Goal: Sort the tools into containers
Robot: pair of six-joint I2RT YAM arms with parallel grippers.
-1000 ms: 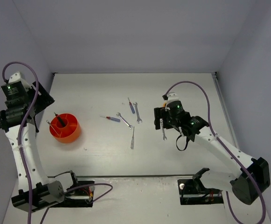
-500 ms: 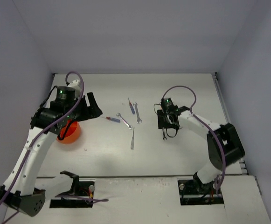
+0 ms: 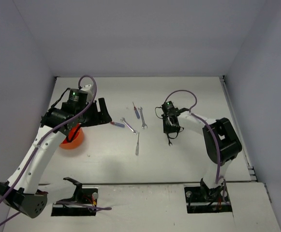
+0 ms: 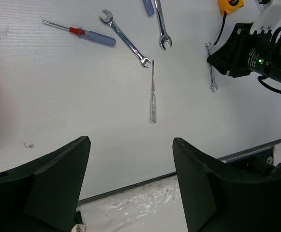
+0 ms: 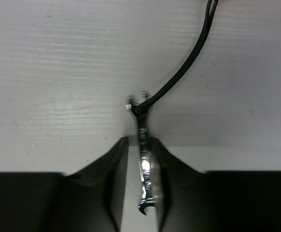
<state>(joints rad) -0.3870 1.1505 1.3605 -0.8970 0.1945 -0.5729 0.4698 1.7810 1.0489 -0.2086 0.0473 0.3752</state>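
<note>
Pickup step: wrench (image 5: pixel 143 174) lies on the desk between your right gripper's (image 5: pixel 139 145) narrowly set jaws; pinch not confirmable. Left gripper's (image 4: pixel 130 145) jaws spread, empty. Next: confirm grip, lift, carry to tub (image 3: pixel 72 141) near the left jaws.

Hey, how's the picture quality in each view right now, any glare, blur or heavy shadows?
Right wrist view: a glare streak on the thin silver wrench, the dark right gripper fingers beside it soft-edged. Left wrist view: the blue-and-red-handled screwdriver is sharp, the black left gripper fingers slightly soft. Top view: even light, only soft shadows on the white table.
</note>
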